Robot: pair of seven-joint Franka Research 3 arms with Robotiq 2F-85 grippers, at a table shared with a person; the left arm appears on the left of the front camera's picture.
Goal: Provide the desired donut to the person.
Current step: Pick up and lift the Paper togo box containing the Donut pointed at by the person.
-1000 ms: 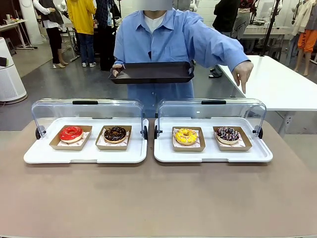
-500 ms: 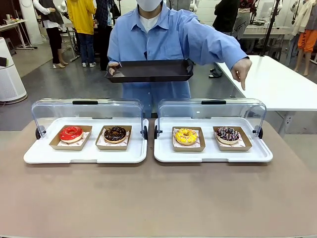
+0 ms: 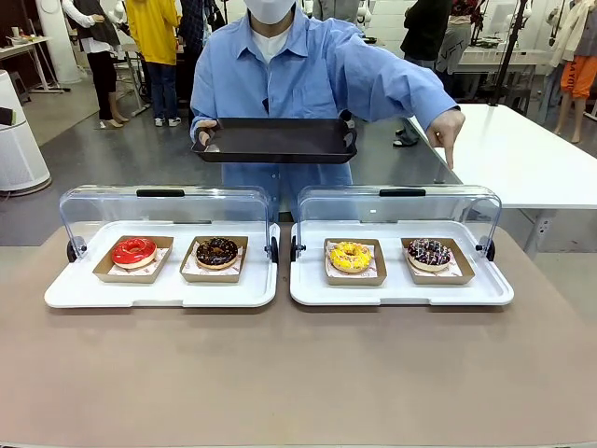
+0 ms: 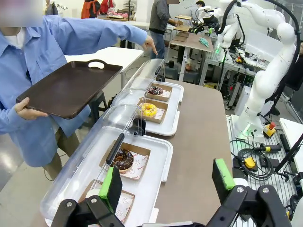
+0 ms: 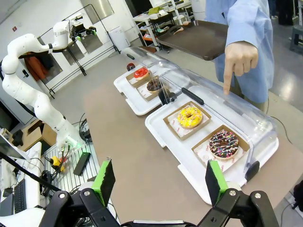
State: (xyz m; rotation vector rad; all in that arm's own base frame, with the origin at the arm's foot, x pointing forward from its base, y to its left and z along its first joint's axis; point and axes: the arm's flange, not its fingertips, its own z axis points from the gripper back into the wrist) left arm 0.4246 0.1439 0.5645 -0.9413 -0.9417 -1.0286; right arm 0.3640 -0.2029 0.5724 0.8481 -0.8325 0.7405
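Brown tabletop spreads open before the boxed donuts.

Brown table, 2 white trays w/ clear lids, white bkgd table

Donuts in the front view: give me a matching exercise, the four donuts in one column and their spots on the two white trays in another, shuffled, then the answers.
Column one
1. red-glazed ring donut
2. dark chocolate ring donut
3. yellow-iced ring donut
4. chocolate donut with coloured sprinkles

Column two
A. right white plastic tray, spot nearer the table's middle
B. left white plastic tray, outer left spot
C. right white plastic tray, outer right spot
D. left white plastic tray, spot nearer the table's middle

Pairs: 1-B, 2-D, 3-A, 4-C
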